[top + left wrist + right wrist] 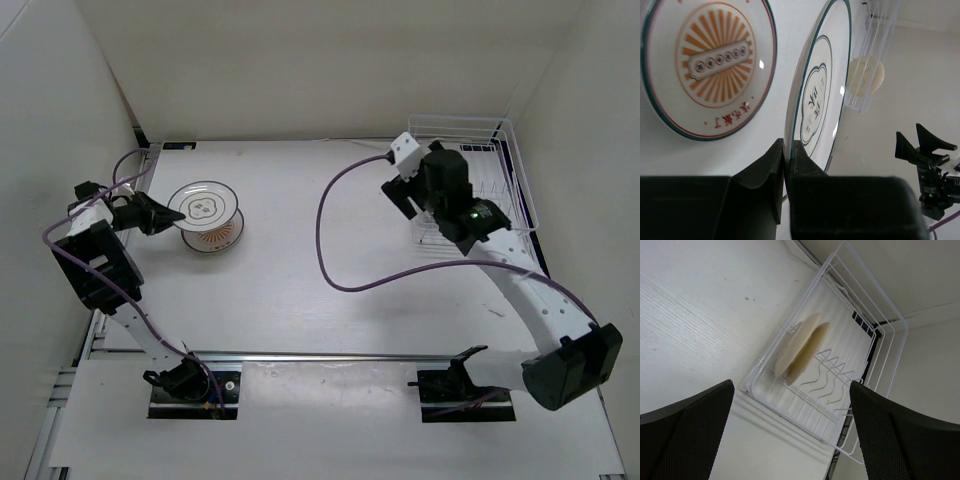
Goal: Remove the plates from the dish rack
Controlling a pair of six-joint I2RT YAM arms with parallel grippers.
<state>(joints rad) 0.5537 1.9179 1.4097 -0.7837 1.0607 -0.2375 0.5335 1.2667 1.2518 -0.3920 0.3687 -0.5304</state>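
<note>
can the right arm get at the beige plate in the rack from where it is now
Probably yes. The right pincer is open and faces the beige plate, which stands on edge in the dish rack. Nothing shows between pincer and plate.

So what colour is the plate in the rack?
Beige; the plate stands in the white dish rack. Right wrist view shows it best.

Orange plate [216, 241] mostly hidden beneath white plate [203, 203].
</note>
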